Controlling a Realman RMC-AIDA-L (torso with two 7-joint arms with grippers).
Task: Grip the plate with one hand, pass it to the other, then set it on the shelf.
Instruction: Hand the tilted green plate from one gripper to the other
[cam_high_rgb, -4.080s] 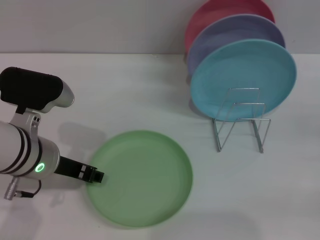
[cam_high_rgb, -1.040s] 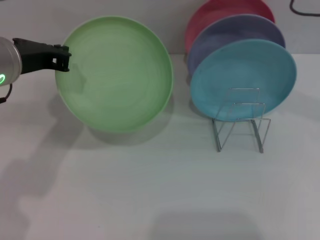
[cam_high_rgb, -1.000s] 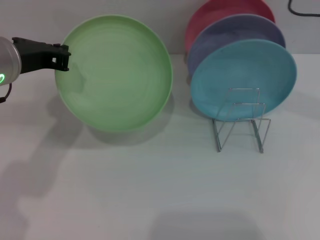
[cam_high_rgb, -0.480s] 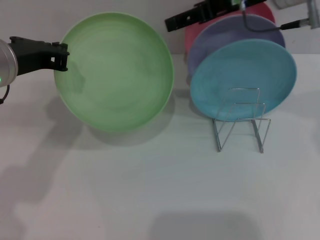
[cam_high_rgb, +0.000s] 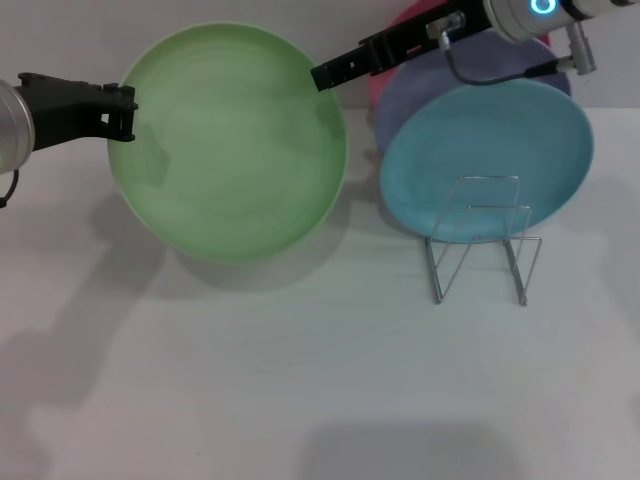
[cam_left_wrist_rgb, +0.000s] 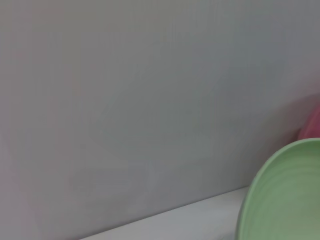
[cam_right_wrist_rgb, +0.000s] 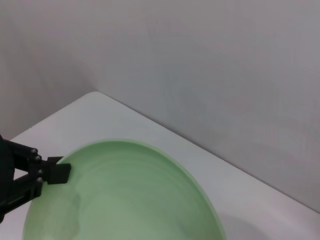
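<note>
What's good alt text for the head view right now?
The left end effector holds a round light green plastic plate upright above the white table, gripping its left rim, while the right end effector reaches in at the plate's upper right rim. To the right, a sky-blue plate, a lavender plate and a pink plate stand in a silver wire plate rack.

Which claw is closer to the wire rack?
Right. The right claw hovers above-left of the wire rack, at the green plate's edge; the left claw grips its left rim.
</note>
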